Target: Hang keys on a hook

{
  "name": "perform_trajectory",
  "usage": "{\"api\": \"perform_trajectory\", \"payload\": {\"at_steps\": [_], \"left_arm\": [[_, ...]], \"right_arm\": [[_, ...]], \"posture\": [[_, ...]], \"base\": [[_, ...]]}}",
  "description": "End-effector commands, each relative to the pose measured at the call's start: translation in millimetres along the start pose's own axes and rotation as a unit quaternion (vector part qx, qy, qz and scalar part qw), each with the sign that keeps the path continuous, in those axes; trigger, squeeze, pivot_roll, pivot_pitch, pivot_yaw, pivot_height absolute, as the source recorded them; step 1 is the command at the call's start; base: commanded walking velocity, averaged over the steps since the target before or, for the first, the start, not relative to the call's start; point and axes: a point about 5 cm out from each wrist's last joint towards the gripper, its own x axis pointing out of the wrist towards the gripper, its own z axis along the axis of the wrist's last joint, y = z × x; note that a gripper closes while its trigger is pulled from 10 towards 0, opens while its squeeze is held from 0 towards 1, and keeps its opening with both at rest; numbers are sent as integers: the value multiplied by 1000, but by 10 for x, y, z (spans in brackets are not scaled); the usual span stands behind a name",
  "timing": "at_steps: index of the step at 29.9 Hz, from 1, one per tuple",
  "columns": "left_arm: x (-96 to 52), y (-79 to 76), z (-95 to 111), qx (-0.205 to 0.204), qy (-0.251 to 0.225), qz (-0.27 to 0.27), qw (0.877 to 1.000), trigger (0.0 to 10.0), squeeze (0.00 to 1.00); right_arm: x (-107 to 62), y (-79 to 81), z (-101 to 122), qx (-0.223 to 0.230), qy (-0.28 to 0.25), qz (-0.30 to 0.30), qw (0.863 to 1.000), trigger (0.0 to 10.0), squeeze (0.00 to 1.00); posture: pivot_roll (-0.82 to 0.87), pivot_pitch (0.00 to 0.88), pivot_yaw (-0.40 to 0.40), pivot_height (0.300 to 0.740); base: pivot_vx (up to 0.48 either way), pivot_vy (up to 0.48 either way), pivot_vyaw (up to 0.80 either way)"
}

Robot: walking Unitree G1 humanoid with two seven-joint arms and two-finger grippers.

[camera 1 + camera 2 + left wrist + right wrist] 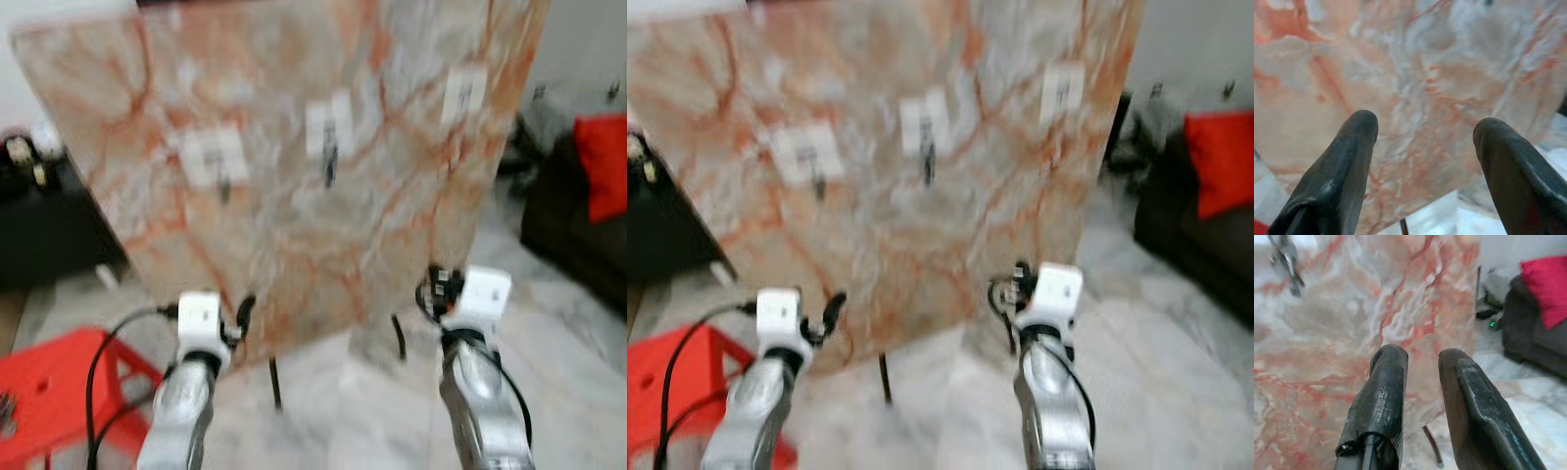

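Note:
A tall marble-patterned board [294,196] stands before me with three white hook plates: left [216,157], middle [328,127], right [464,93]. A dark, blurred shape that looks like keys [329,166] hangs from the middle plate; it is also in the right wrist view [1286,259]. My left gripper [243,313] is raised near the board's lower left edge, fingers wide open [1425,132] and empty. My right gripper [436,284] is held up by the board's lower right edge, its fingers [1422,360] a narrow gap apart with nothing between them.
A red stool [59,392] stands low on my left beside a black cabinet [49,225]. On the right is a dark sofa [573,235] with a red cushion [602,166]. The board rests on thin black legs [275,382] on a pale marble floor.

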Motion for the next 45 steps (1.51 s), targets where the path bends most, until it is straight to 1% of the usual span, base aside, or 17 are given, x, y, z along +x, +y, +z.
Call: {"api": "perform_trajectory", "payload": {"at_steps": [1,8,16,29,37,45], "left_arm": [[1,-13,5,-2,-1,0,1000,10000,0],[-4,-15,-3,-3,1,0,1000,10000,0],[28,1,24,-6,-1,2,1000,10000,0],[43,8,34,-4,0,1,1000,10000,0],[45,53,35,-5,0,8,1000,10000,0],[62,49,43,-2,0,6,1000,10000,0]], "right_arm": [[-20,-9,-23,4,6,-5,1000,10000,0],[-26,-8,-40,3,10,-5,1000,10000,0],[-25,8,-36,-3,10,1,1000,10000,0],[-18,26,-37,-4,12,8,1000,10000,0],[2,29,-49,-4,16,11,1000,10000,0],[16,36,-34,-3,14,11,1000,10000,0]], "posture": [[31,0,3,740],[32,0,2,740],[31,0,6,740],[35,0,9,740],[41,0,8,740],[43,3,11,740]], "base": [[-360,0,0],[-355,0,0],[0,0,0],[0,0,771],[0,0,800],[0,0,800]]}}
